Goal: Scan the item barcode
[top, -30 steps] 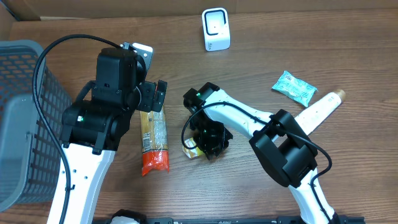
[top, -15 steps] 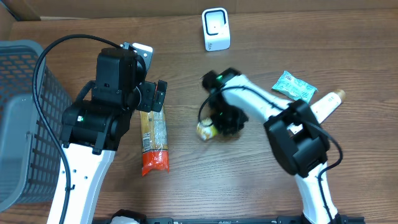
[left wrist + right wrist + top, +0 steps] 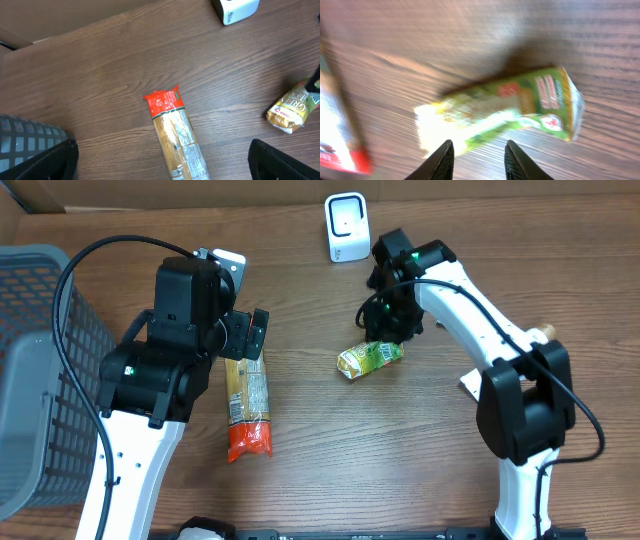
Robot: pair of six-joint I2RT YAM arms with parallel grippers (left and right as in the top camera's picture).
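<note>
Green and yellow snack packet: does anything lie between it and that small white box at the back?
Nothing visible does. Only bare wooden table separates the green and yellow snack packet from the white box-shaped scanner; the right gripper hangs partly over that path.

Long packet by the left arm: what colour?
Long packet: red end, golden body. Best in left wrist view.
</note>
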